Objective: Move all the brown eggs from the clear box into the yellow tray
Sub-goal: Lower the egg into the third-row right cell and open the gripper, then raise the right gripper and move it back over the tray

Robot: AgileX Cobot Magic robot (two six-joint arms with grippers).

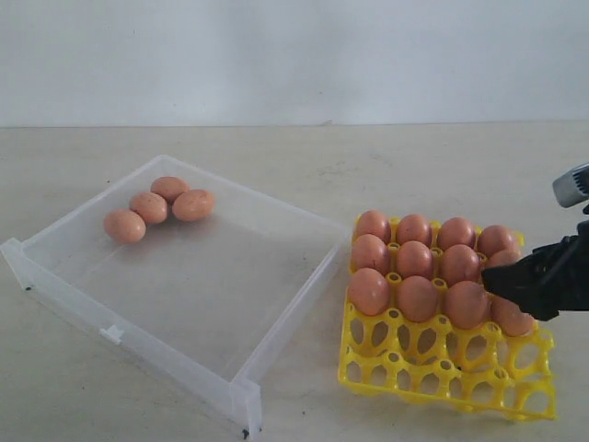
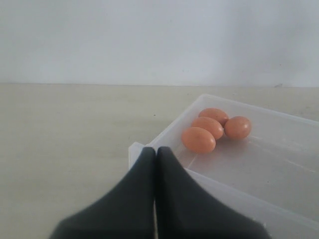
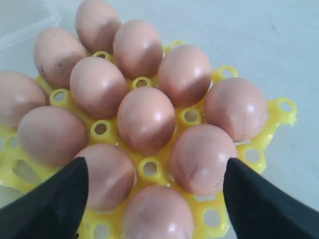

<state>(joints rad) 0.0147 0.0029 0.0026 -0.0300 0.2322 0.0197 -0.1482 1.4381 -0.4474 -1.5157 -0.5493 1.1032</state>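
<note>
Several brown eggs [image 1: 149, 207] lie clustered in the far left part of the clear box [image 1: 138, 341]; the left wrist view shows the same eggs [image 2: 207, 127]. The yellow tray [image 1: 442, 368] stands right of the box, with several eggs [image 1: 416, 260] filling its far rows. My right gripper [image 1: 508, 290] hangs over the tray's right side. It is open [image 3: 155, 167], its fingers standing wide apart on either side of an egg [image 3: 157, 214] that rests in a cell. My left gripper [image 2: 156, 152] is shut and empty by a corner of the box [image 2: 137, 149]. It is outside the exterior view.
The tray's near rows [image 1: 405, 341] are open cells. The box and tray stand side by side on a pale tabletop [image 1: 304, 147], with a white wall [image 1: 294, 55] behind.
</note>
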